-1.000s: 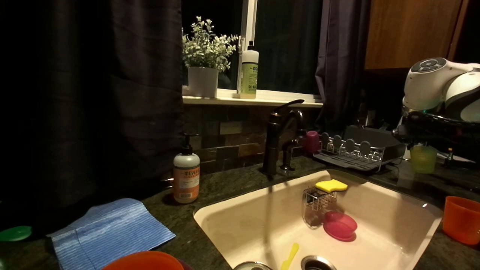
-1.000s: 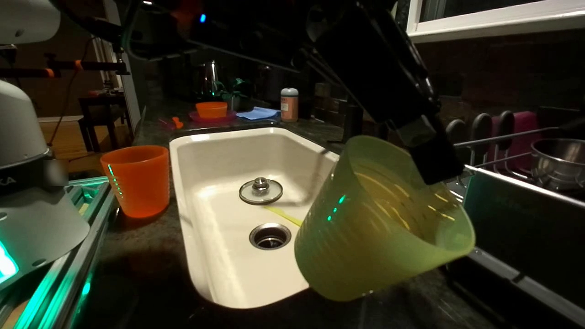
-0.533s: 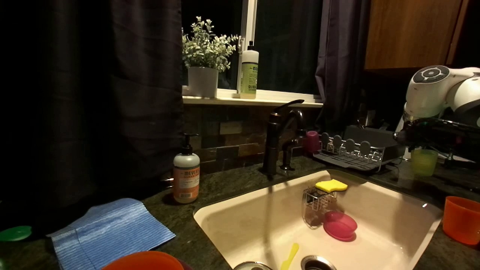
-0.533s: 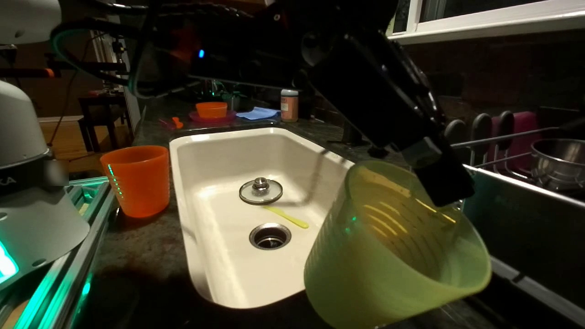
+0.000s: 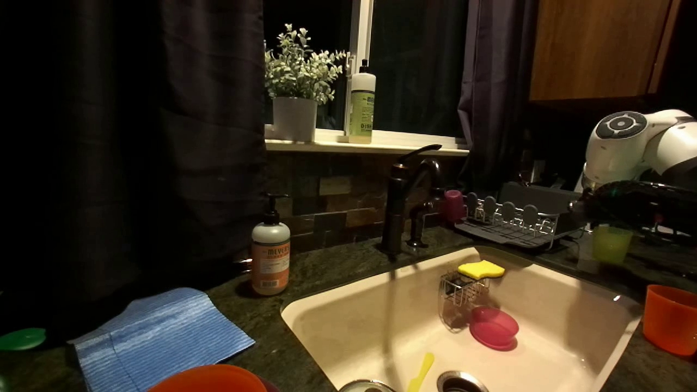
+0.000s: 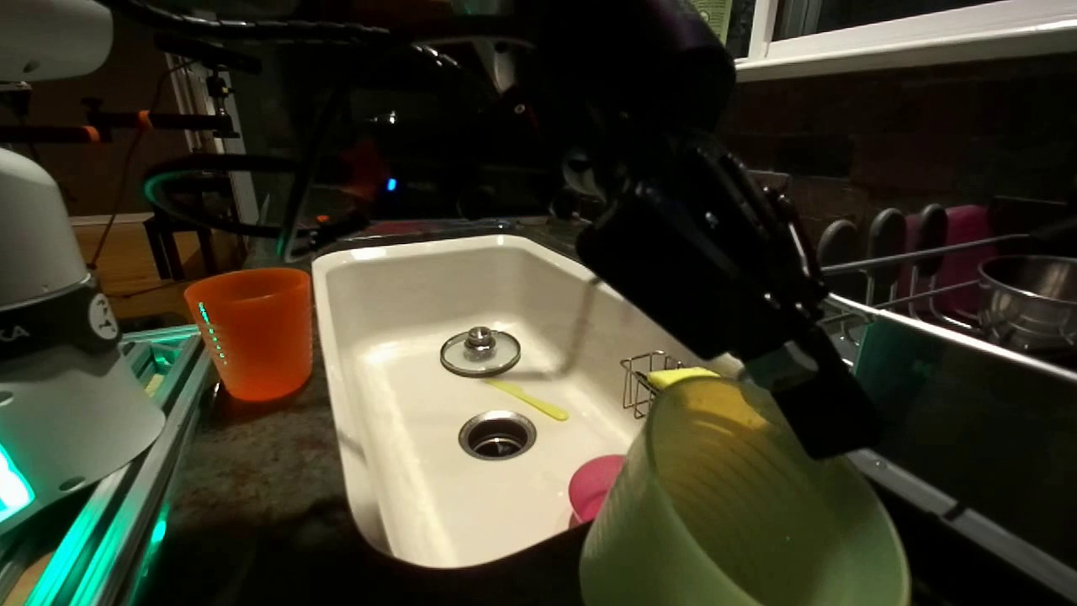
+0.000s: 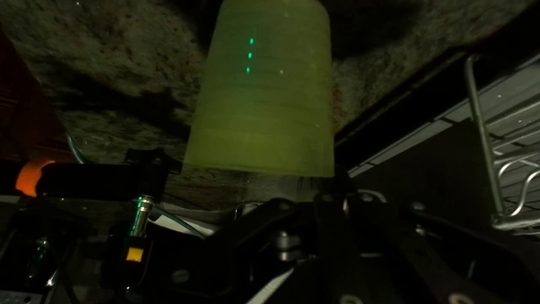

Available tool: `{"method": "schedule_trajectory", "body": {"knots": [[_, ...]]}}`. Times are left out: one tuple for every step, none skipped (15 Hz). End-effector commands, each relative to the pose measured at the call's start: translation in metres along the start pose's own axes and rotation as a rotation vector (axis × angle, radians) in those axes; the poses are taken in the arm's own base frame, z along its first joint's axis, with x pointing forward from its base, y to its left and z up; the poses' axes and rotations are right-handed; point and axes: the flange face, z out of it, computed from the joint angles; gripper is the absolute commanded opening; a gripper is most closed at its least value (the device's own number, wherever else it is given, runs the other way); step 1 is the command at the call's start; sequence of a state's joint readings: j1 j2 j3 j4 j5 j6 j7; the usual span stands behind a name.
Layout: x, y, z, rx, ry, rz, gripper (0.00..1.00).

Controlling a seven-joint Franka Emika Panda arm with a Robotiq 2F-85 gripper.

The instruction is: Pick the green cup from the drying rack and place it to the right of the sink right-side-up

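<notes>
The green cup hangs from my gripper beside the sink. In an exterior view the cup has its opening up, slightly tilted, and a black finger reaches over its rim. In the wrist view the cup has its rim towards my gripper and its base away, over the dark counter. My jaws are closed on the rim; the fingertips are mostly dark there. I cannot tell whether the base touches the counter. The drying rack stands beside the cup, also seen in the wrist view.
An orange cup stands on the counter by the sink's edge. A pink bowl, a yellow sponge on a wire caddy, a glass lid and a yellow knife are in the sink. A faucet rises behind it.
My gripper and the green cup have moved down in both exterior views. The cup has tipped more upright. My grip on its rim has stayed.
</notes>
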State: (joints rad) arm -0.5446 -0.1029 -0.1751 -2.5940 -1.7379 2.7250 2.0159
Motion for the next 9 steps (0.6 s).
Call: {"method": "schedule_trajectory", "body": {"knots": [[-0.005,-0.005,0.013,0.002,0.015,0.003,0.01],[-0.006,-0.006,0.015,-0.001,0.019,0.001,0.01],[-0.006,-0.006,0.017,-0.002,0.024,-0.002,0.01],[-0.006,-0.007,0.018,-0.004,0.028,-0.005,0.01],[-0.006,-0.008,0.019,-0.002,0.034,-0.007,0.01],[-0.007,-0.009,0.021,-0.004,0.04,-0.01,0.01],[-0.007,-0.01,0.021,-0.004,0.045,-0.011,0.01],[-0.007,-0.01,0.022,-0.003,0.048,-0.013,0.01],[-0.008,-0.011,0.023,-0.004,0.053,-0.017,0.01]]}}
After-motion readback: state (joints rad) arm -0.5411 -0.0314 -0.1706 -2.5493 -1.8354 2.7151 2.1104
